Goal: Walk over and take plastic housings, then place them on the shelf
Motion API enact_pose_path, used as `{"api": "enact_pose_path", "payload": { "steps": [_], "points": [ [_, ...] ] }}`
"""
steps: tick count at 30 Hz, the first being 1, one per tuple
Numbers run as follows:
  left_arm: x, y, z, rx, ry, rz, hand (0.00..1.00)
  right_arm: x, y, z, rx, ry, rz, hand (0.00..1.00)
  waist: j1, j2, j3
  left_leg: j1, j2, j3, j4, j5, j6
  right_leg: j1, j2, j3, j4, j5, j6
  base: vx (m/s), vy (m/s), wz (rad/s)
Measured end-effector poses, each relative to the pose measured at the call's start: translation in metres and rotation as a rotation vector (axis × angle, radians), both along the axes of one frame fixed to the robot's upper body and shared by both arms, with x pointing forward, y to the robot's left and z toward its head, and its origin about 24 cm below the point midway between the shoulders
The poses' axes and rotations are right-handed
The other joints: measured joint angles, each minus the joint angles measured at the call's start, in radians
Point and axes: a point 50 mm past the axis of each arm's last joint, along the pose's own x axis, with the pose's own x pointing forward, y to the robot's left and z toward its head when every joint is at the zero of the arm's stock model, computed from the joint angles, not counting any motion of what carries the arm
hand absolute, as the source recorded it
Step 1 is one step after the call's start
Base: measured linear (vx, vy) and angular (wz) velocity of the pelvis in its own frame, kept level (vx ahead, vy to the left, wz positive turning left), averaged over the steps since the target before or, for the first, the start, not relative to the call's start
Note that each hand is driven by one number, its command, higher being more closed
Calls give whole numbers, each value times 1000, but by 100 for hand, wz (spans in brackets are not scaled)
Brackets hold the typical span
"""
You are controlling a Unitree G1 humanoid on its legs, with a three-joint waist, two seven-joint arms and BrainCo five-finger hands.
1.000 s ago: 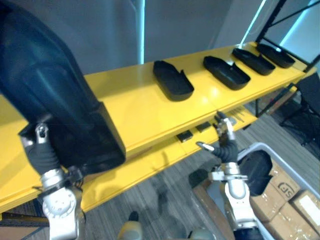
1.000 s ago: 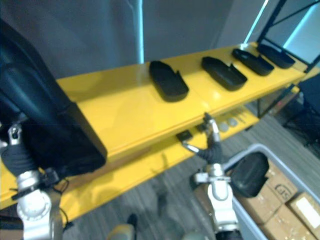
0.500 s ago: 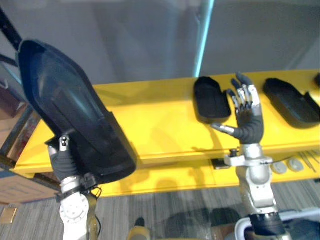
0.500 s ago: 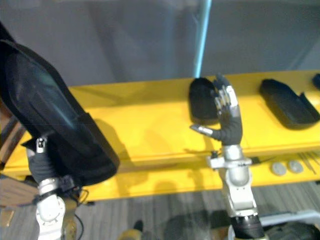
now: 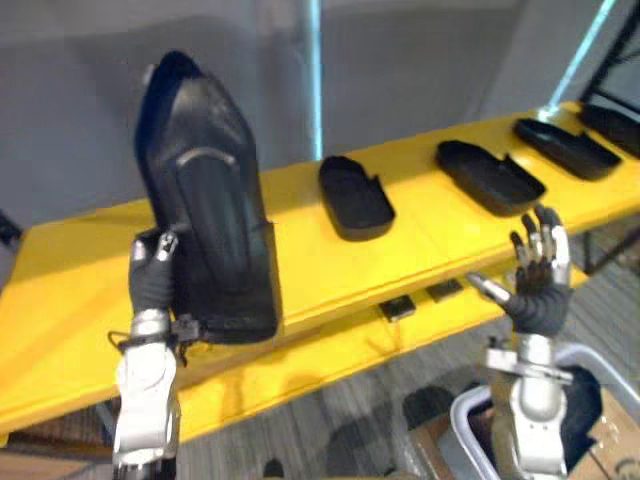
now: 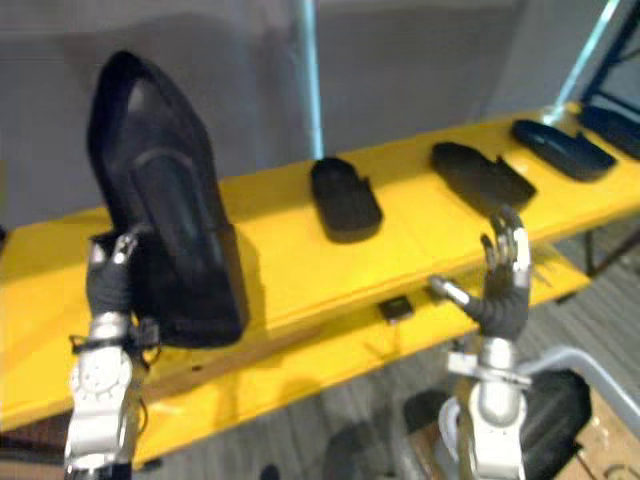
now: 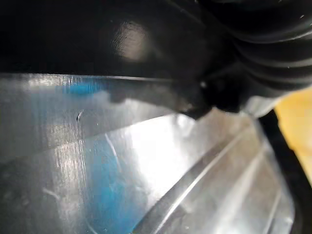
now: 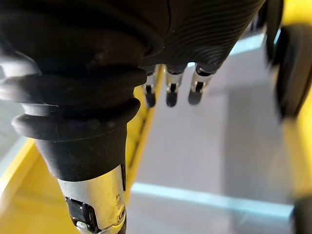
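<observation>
A large black plastic housing point(image 5: 205, 200) stands nearly upright over the left part of the yellow shelf point(image 5: 300, 255), its lower end close to the shelf top. My left hand point(image 5: 150, 285) is shut on its near edge, and the housing's glossy inside point(image 7: 122, 161) sits close against that wrist. Several more black housings lie in a row on the shelf, the nearest point(image 5: 355, 198) at the middle, others point(image 5: 490, 177) point(image 5: 565, 148) toward the right. My right hand point(image 5: 535, 290) is raised in front of the shelf's lower ledge, open and holding nothing, fingers point(image 8: 170, 92) straight.
Two small dark parts point(image 5: 397, 308) point(image 5: 445, 290) lie on the lower yellow ledge. A grey bin point(image 5: 470, 460) with a dark item in it and a cardboard box point(image 5: 620, 455) stand on the floor at the lower right. A grey wall runs behind the shelf.
The whole view has swung as I moved. The housing stands more upright in my left hand. My right hand, still open, is a little higher.
</observation>
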Motion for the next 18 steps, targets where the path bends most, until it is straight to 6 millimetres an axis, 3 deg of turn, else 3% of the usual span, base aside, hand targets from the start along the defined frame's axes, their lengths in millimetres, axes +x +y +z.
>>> {"api": "enact_pose_path", "payload": {
  "steps": [5, 9, 12, 18],
  "points": [
    [35, 31, -11, -54, 176, 75, 100, -8, -3, -16, 54, 111, 67, 0, -52, 10, 5, -1, 4, 45, 0, 0, 0, -30, 8, 46, -2, 17, -1, -13, 10, -27],
    [53, 63, -10, -76, 299, 183, 100, -17, 6, -32, 39, 220, 168, 0, -90, 37, 20, 3, 6, 70, 0, 0, 0, -41, 12, 70, 0, 21, 0, -10, 10, -14],
    [63, 81, 1, -85, 336, 283, 100, -19, 7, -34, 27, 238, 192, 0, -98, 54, 30, -1, 9, 91, 0, 0, 0, -60, 16, 91, 3, 26, -1, -22, 7, -20],
    [73, 100, 8, -122, 450, 429, 100, -13, 14, -30, -3, 232, 240, 0, -119, 59, 41, -1, 9, 107, 0, 0, 0, -77, 18, 111, 20, 24, -3, -7, 5, -7]
  ]
}}
